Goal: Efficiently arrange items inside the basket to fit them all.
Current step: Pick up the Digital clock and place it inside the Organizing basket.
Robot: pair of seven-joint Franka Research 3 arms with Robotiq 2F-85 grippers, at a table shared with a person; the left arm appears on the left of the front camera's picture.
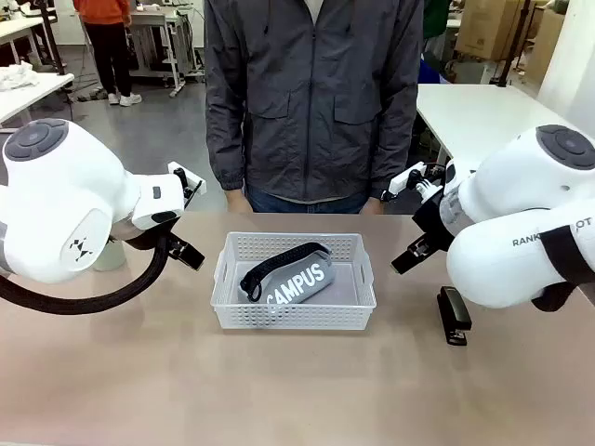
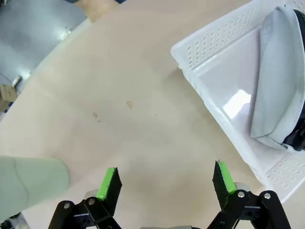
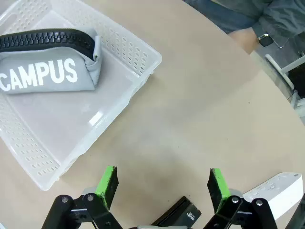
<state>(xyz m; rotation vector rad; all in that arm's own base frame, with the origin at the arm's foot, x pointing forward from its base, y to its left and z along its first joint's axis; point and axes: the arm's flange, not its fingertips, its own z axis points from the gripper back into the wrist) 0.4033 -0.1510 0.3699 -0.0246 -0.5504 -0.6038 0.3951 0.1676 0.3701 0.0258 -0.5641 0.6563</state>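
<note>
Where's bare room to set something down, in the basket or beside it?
In the white perforated plastic basket, the floor between the grey CAMPUS pouch and the right wall is bare. The beige table is bare along the basket's near side and left of it. Crowded: right of it, with the black stapler and small white box.

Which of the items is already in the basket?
The grey CAMPUS pouch, lying in the basket; the black stapler and green cup sit outside it.
</note>
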